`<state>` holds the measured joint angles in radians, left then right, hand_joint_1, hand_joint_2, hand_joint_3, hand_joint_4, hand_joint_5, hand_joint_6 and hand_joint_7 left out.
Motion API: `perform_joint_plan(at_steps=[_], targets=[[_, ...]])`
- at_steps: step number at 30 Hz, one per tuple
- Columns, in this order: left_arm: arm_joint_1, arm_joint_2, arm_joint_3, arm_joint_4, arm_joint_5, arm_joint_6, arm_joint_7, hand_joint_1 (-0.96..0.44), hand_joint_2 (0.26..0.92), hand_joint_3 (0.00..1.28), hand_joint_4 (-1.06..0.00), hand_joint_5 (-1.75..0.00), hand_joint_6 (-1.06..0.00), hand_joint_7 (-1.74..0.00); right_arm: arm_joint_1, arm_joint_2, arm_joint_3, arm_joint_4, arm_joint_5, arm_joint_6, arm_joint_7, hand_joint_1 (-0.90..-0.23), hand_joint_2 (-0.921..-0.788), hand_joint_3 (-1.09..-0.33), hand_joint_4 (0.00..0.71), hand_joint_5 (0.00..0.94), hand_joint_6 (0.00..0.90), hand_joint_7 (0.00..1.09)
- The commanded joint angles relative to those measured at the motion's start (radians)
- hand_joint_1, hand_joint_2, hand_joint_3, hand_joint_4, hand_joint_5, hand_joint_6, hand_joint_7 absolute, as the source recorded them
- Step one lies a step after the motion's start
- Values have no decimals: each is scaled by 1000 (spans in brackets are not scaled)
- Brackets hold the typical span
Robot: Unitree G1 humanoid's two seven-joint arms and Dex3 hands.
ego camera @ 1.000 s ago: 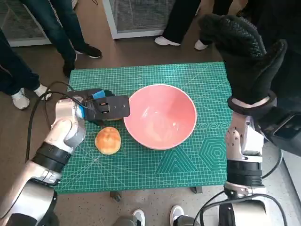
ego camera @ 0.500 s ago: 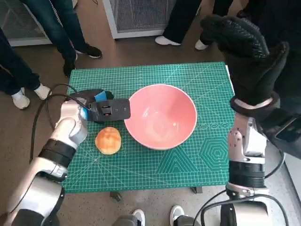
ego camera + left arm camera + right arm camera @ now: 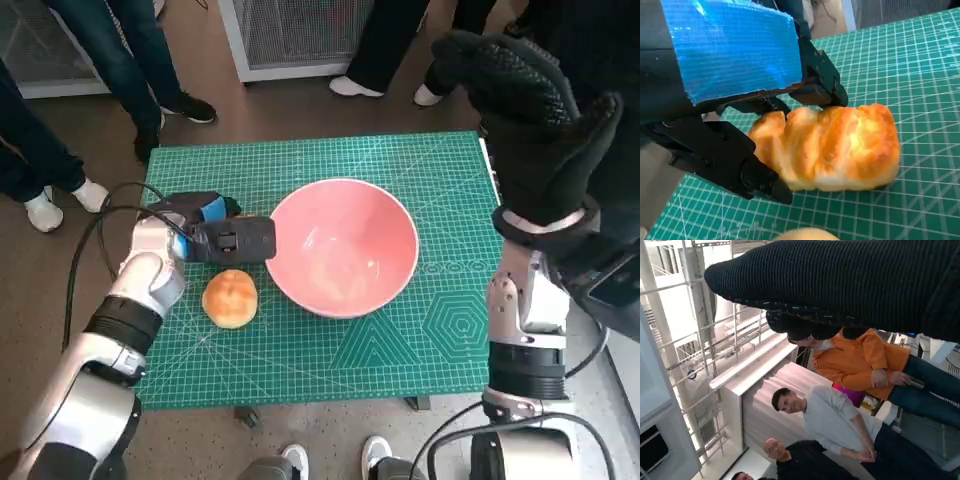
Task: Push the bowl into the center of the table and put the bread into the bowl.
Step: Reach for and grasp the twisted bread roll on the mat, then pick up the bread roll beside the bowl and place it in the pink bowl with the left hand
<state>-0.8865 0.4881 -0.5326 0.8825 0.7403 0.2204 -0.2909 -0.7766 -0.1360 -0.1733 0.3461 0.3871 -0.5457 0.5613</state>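
The pink bowl (image 3: pixel 341 247) stands near the middle of the green mat (image 3: pixel 420 350), with nothing in it. My left hand (image 3: pixel 218 236) lies just left of the bowl's rim. In the left wrist view its black fingers (image 3: pixel 821 88) close from both sides on a golden bread loaf (image 3: pixel 835 147) that rests on the mat. The head view hides that loaf under the hand. A round bun (image 3: pixel 230 298) sits in front of the left hand, and its pale edge (image 3: pixel 805 234) shows in the wrist view. My right hand (image 3: pixel 530 110) is raised high above the table's right edge, holding nothing; its glove (image 3: pixel 840 280) spans the right wrist view.
Several people's legs and shoes (image 3: pixel 355 88) stand along the far side of the table, and more (image 3: pixel 45 210) at the left. A black cable (image 3: pixel 80 250) loops beside my left forearm. People (image 3: pixel 835 415) fill the right wrist view.
My left hand has shifted slightly toward me and the bun, and its forearm has swung a little. The bowl, the bun and the right hand stay as they were.
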Motion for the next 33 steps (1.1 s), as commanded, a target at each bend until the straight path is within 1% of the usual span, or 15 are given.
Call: perform_joint_plan(at_steps=[1,3,6,8,10,15,21,27,33], targets=[[-5,-7,-12,32,21,-30,62,121,889,56,-679,-1089,-662,-663,22,-1,6,-11,-5,4,-5,-644,-921,-777,315,0,215,384],[-3,-8,-19,49,30,-41,89,62,905,57,-685,-1168,-653,-856,21,-2,5,-12,-2,6,-4,-644,-921,-777,315,0,215,385],[-1,-5,-29,76,39,-65,130,21,912,53,-684,-1220,-676,-980,21,-5,4,-14,5,12,-3,-643,-921,-776,315,0,215,386],[0,0,-29,88,40,-82,152,11,913,51,-679,-1230,-689,-1012,21,-6,2,-16,9,15,-1,-643,-921,-775,315,0,216,388],[2,5,-26,92,40,-94,167,6,914,51,-673,-1240,-699,-1025,22,-6,2,-19,12,18,0,-643,-921,-775,315,0,220,391],[3,13,-16,88,36,-106,184,2,914,58,-648,-1305,-725,-975,25,-5,2,-25,16,23,2,-643,-921,-773,315,0,226,395],[11,28,11,49,20,-107,189,1,909,63,-666,-1272,-716,-1000,24,-2,2,-24,23,26,7,-643,-921,-770,316,1,226,396],[23,44,38,-8,15,-86,177,1,907,63,-681,-1236,-706,-1031,23,3,5,-25,27,29,8,-642,-921,-768,319,2,226,396],[41,69,71,-92,9,-55,147,1,908,62,-686,-1227,-700,-1039,24,4,9,-28,26,28,7,-642,-921,-768,320,2,226,396]])
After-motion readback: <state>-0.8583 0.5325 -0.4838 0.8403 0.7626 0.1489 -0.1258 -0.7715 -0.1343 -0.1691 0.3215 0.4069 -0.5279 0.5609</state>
